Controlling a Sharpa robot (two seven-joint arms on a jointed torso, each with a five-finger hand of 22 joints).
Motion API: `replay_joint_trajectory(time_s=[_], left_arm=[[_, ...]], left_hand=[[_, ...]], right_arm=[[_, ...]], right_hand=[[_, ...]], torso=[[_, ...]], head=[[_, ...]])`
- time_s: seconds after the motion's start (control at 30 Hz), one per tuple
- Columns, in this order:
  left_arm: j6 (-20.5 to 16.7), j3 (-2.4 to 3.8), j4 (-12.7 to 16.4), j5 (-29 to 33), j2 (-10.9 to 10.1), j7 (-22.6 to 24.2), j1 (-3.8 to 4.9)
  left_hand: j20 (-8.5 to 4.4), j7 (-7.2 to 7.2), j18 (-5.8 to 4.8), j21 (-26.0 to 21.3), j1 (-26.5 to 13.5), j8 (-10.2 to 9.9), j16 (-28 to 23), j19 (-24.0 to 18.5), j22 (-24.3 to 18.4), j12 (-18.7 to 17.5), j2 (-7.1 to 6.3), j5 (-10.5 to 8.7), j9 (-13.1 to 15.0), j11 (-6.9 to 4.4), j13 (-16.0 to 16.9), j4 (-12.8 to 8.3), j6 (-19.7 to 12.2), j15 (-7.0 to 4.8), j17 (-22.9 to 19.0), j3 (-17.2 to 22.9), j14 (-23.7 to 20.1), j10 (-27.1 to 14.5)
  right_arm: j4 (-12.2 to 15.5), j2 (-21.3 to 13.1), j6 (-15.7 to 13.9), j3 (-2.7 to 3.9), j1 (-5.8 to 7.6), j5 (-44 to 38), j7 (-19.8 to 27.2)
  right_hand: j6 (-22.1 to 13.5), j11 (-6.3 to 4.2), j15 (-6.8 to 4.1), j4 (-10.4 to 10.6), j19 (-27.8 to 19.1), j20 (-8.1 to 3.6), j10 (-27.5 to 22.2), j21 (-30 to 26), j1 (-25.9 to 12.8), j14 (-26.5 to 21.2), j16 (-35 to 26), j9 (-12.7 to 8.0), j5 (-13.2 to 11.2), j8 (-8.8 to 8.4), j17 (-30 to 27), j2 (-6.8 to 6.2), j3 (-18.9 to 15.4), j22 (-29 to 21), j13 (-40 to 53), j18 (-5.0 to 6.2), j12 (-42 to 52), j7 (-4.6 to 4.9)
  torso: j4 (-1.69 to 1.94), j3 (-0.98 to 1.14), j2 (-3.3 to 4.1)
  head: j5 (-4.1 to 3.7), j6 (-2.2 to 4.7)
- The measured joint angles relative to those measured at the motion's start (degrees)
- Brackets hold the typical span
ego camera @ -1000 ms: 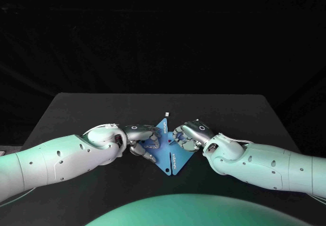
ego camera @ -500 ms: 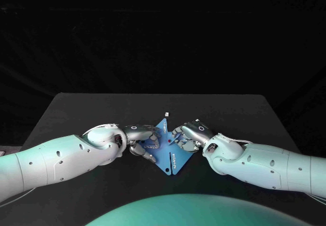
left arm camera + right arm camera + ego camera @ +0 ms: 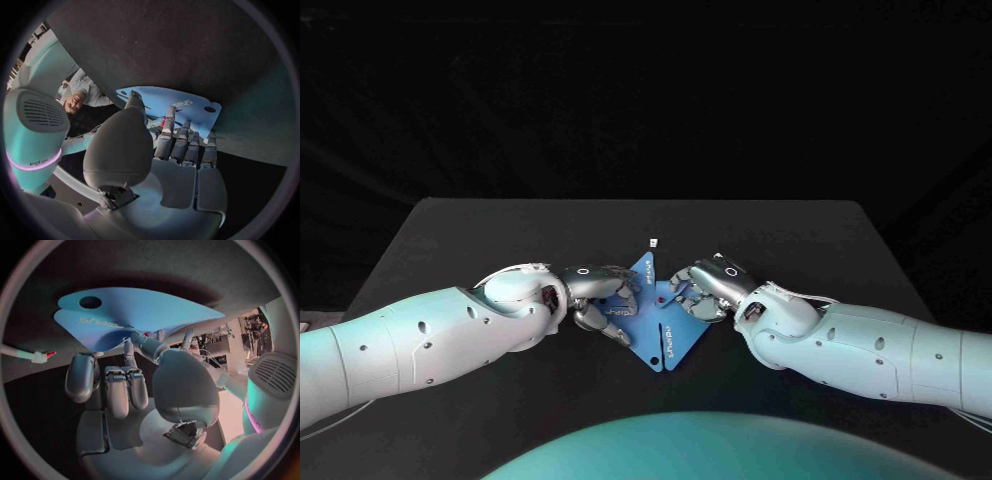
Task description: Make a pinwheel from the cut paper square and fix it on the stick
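Blue paper square (image 3: 661, 335): between both hands, over bench (image 3: 473, 240), flaps curled up. Left hand (image 3: 596, 297) steadies one flap, thumb apart from fingers (image 3: 181, 141). Right hand (image 3: 704, 290) grips opposite flap near centre. White stick (image 3: 22, 354) on bench, near right hand, clear of paper.

Centre: left hand (image 3: 600, 295) steadies and right hand (image 3: 701, 288) grips the blue paper (image 3: 661, 335), closing the middle.
Beyond: white stick (image 3: 653, 241) (small) lies near; table (image 3: 488, 230) around it is passable.
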Motion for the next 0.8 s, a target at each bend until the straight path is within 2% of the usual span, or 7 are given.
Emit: replay_joint_trajectory(time_s=[0.2, 0.4, 0.5, 0.57, 0.63, 0.7, 0.8], left_arm=[[-0.03, -0.01, 0.0, 0.03, -0.03, -0.01, 0.0], [-0.35, -0.04, 0.11, 0.04, -0.25, 0.14, -0.03], [-0.97, -0.08, 0.28, 0.11, -0.74, 0.38, -0.06], [-1.51, -0.11, 0.5, 0.25, -1.13, 0.59, -0.07], [-2.19, -0.11, 0.8, 0.51, -1.62, 0.89, -0.07], [-2.79, 0.11, 1.18, 0.85, -2.14, 1.22, -0.07], [-3.93, 0.9, 2.04, 1.64, -2.68, 2.03, 0.05]], left_hand=[[0.0, 0.0, 0.0, 0.0, 0.0, -0.02, 0.0, 0.0, 0.0, 0.0, 0.0, 0.0, 0.01, 0.0, 0.0, 0.0, 0.0, 0.0, 0.01, 0.0, 0.0, 0.0], [0.22, 0.0, 0.0, 0.0, 0.0, -0.07, 0.03, 0.47, 0.18, 0.0, 0.0, 0.0, 0.03, 0.46, 0.08, 0.0, 0.0, 0.56, 0.39, 0.0, 1.22, 1.35], [0.15, 0.0, 0.01, 0.66, 0.49, 0.35, 0.67, 1.97, 0.48, 0.0, 0.49, 0.0, 0.16, 0.62, 0.31, 0.02, 0.0, 0.7, 0.84, 0.02, 3.26, 4.19], [0.08, 1.13, 0.0, 0.84, 0.91, 0.49, 0.98, 2.92, 0.7, 0.27, 0.91, 0.0, 0.26, 0.76, 0.41, 0.08, 1.13, 0.81, 1.12, 0.41, 4.57, 6.1], [0.11, 1.67, 0.01, 1.43, 1.45, 0.88, 1.46, 4.25, 0.95, 0.56, 1.44, 0.0, 0.56, 0.91, 0.62, -0.1, 1.66, 0.92, 1.45, 0.58, 6.2, 9.0], [0.2, 1.97, 0.01, 1.82, 2.26, 0.96, 1.82, 5.51, 1.19, 0.68, 2.25, 0.0, 0.42, 1.13, 0.76, -0.1, 1.95, 1.14, 1.77, 1.06, 7.96, 11.89], [0.21, 1.97, 0.01, 1.95, 2.42, 0.94, 1.89, 5.76, 1.21, 0.68, 2.42, 0.0, 0.11, 1.13, 0.79, -0.08, 1.95, 1.21, 1.83, 1.04, 8.61, 13.22]], right_arm=[[-0.08, -0.02, 0.21, 0.0, 0.0, 0.29, 0.14], [-0.14, 0.05, 0.44, 0.0, 0.0, 0.56, 0.33], [-0.14, 0.05, 0.58, 0.0, 0.0, 0.68, 0.42], [-0.14, 0.04, 0.66, 0.0, 0.01, 0.74, 0.47], [-0.14, 0.0, 0.73, 0.0, 0.01, 0.8, 0.52], [-0.14, -0.02, 0.77, 0.0, 0.01, 0.84, 0.54], [-0.14, -0.03, 0.83, 0.0, 0.01, 0.9, 0.56]], right_hand=[[0.0, 0.0, 0.0, 0.0, 0.0, 0.0, 0.0, 0.0, 0.0, 0.0, 0.0, 0.0, 0.0, 0.0, 0.0, 0.0, 0.0, 0.08, 0.0, 0.0, 0.0, 0.0], [0.0, 0.0, 0.0, 0.0, 0.0, 0.0, 0.0, 0.0, 0.0, 0.0, 0.0, 0.0, 0.0, 0.0, 0.0, 0.0, 0.0, 0.08, -0.01, 0.0, 0.0, 0.0], [0.0, 0.0, 0.0, 0.0, 0.0, 0.0, 0.0, 0.0, 0.0, 0.0, 0.0, -0.06, 0.0, 0.0, 0.0, 0.0, 0.0, 0.18, -0.01, 0.0, 0.0, 0.0], [0.0, 0.0, 0.0, 0.0, 0.0, 0.0, 0.0, 0.0, 0.0, 0.0, 0.0, -0.06, 0.0, 0.0, 0.0, 0.0, 0.0, 0.18, -0.01, 0.0, 0.0, 0.0], [0.0, 0.0, 0.0, 0.0, 0.0, 0.0, 0.0, 0.0, 0.0, 0.0, 0.0, -0.06, 0.0, 0.0, 0.0, 0.0, 0.0, 0.18, -0.01, 0.0, 0.0, 0.0], [0.0, 0.0, 0.0, 0.0, 0.0, 0.0, 0.0, 0.0, 0.0, 0.0, 0.0, -0.06, 0.0, 0.0, 0.01, 0.0, 0.0, 0.23, -0.01, 0.0, 0.0, 0.0], [0.0, 0.0, 0.0, 0.0, 0.01, 0.0, 0.0, 0.0, 0.0, 0.0, 0.0, -0.05, 0.0, 0.0, 0.05, 0.0, 0.0, 0.23, -0.01, 0.0, 0.0, 0.0]], torso=[[-0.02, 0.01, -0.01], [0.0, 0.02, -0.01], [0.03, 0.02, 0.01], [0.04, 0.0, 0.02], [0.05, -0.02, 0.02], [0.05, -0.02, 0.03], [0.05, -0.03, 0.04]], head=[[-0.05, 0.0], [0.01, 0.0], [0.02, 0.0], [-0.02, 0.0], [-0.04, 0.0], [-0.07, 0.0], [-0.09, 0.0]])
